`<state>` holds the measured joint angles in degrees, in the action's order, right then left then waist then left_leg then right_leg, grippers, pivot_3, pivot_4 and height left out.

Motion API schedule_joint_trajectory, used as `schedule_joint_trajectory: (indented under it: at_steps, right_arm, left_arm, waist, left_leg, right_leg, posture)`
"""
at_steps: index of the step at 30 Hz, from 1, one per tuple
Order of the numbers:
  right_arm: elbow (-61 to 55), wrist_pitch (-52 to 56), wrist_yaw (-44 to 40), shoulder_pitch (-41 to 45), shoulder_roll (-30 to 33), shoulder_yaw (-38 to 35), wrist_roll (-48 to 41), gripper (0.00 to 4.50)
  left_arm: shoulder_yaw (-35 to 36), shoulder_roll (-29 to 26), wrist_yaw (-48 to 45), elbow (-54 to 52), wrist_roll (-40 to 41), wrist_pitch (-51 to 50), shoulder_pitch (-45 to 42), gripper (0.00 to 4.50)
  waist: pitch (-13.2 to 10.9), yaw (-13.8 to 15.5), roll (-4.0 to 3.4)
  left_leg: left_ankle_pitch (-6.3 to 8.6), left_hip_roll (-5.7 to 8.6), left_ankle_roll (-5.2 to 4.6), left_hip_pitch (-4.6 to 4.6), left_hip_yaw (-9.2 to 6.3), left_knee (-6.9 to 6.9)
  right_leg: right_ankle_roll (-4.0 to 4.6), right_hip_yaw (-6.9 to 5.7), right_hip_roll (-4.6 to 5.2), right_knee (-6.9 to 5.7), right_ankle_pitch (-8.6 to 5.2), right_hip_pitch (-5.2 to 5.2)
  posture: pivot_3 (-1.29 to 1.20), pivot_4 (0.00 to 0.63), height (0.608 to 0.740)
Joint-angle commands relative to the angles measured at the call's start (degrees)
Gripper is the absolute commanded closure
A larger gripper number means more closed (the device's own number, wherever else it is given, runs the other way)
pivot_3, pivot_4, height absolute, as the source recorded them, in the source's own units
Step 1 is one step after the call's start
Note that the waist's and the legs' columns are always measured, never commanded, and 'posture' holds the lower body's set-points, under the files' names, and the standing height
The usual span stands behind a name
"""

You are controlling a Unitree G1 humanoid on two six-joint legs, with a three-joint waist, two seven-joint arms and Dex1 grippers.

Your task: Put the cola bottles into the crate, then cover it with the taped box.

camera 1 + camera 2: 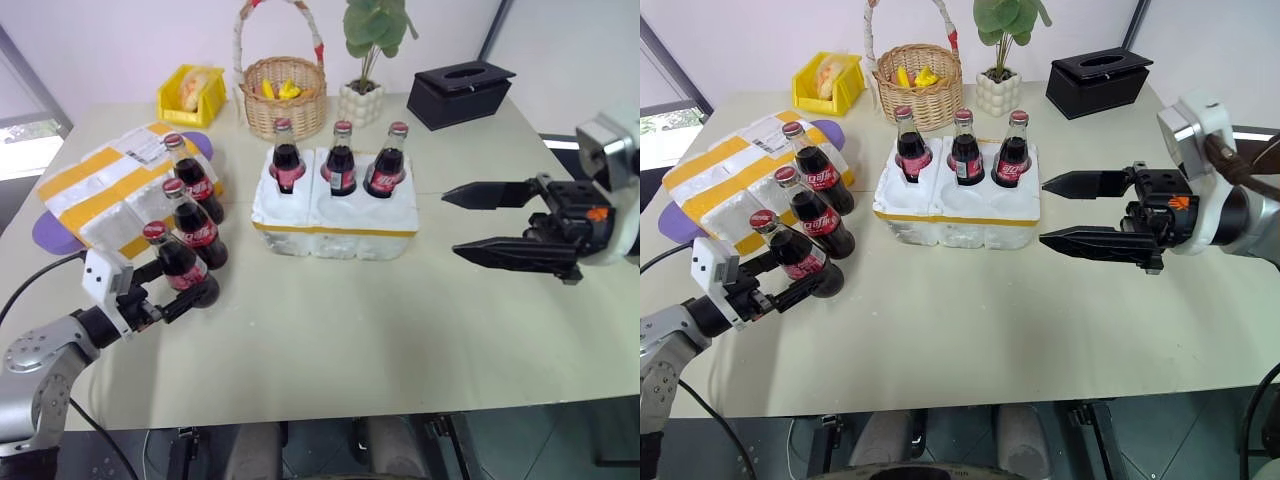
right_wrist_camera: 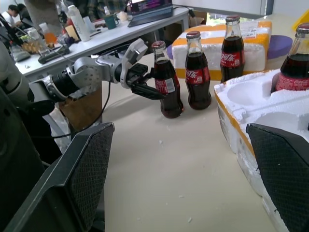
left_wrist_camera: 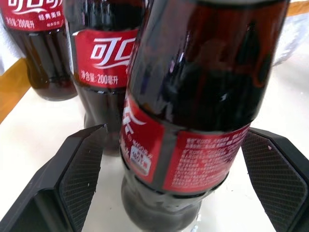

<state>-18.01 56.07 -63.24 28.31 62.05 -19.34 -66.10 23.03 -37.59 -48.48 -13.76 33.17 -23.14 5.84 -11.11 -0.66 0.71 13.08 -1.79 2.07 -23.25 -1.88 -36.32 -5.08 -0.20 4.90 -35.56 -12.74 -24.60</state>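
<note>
Cola bottles (image 1: 187, 262): six; crate (image 1: 333, 228): one

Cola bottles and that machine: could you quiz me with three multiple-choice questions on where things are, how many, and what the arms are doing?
1. Where is the white foam crate with a yellow tape band?
A. In front of the wicker basket
B. Under the table
C. Inside the small yellow bin

2. How many small glass cola bottles with red caps stand in the crate?
A. None
B. Three
C. Six

3. The left pincer is:
A. Shut, empty
B. Open around a bottle
C. Holding the taped box

Answers: 1 A, the crate sits on the table just before the basket. 2 B, three fill its far wells. 3 B, the fingers flank the nearest loose bottle with gaps.
</note>
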Motion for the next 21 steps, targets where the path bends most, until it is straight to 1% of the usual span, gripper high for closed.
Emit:
schedule_joint_trajectory:
  at_steps: [1,2,4,12,18,21]
  right_arm:
    - [-1.56,-0.20,0.58,0.24,0.03,-2.38,-1.55,0.00]
    - [-1.66,-0.12,0.81,0.12,-0.04,-2.42,-1.67,0.00]
    - [-1.82,-0.04,1.14,-0.11,-0.11,-2.45,-1.90,0.00]
    - [-2.02,-0.08,1.84,-0.43,-0.16,-2.34,-2.29,0.00]
    - [-1.78,-0.38,1.52,-0.76,-0.03,-2.31,-1.94,0.00]
    - [-1.86,-0.53,1.69,-0.99,-0.41,-2.11,-1.91,0.00]
  left_arm:
    - [0.63,-0.24,-0.29,-0.01,0.41,1.13,-0.67,0.56]
    - [0.75,-0.35,-0.46,0.23,0.40,1.22,-0.65,0.89]
    - [0.82,-0.49,-0.48,0.42,0.43,0.94,-0.61,1.78]
    - [1.00,-1.18,-2.52,-0.91,1.59,-0.04,1.06,1.78]
    - [2.16,-5.22,-7.44,-6.98,5.74,-2.68,5.00,1.78]
    - [1.33,-6.67,-8.35,-9.14,6.40,-3.24,4.14,1.78]
  waist:
    - [0.00,0.00,0.00]
    - [0.00,0.00,0.00]
    - [0.00,-0.01,0.00]
    - [0.00,-0.07,0.00]
    - [0.00,-0.08,0.00]
    - [-0.02,0.15,0.03]
  left_leg:
    - [0.00,0.00,0.00,0.00,0.00,0.00]
    - [0.00,0.00,0.00,0.00,0.00,0.00]
    - [0.00,0.00,0.00,0.00,0.00,0.00]
    - [0.00,-0.01,0.00,0.01,0.00,0.00]
    - [0.02,-0.02,-0.03,-0.03,0.02,0.07]
    - [0.02,-0.02,-0.03,-0.07,0.02,0.07]
  right_leg:
    - [0.00,0.00,0.00,0.00,0.00,0.00]
    - [0.00,0.00,0.00,0.00,0.00,0.00]
    - [0.00,0.00,0.00,0.00,0.00,0.00]
    - [0.01,0.00,-0.01,0.00,0.00,0.00]
    - [0.01,0.01,0.00,0.15,0.00,-0.01]
    - [0.01,0.01,0.00,0.20,0.00,-0.03]
  posture:
    - [0.00,0.150,0.740]
    - [0.00,0.150,0.740]
    - [0.00,0.150,0.740]
    - [0.00,0.150,0.740]
    - [0.00,0.150,0.740]
    - [0.00,0.150,0.740]
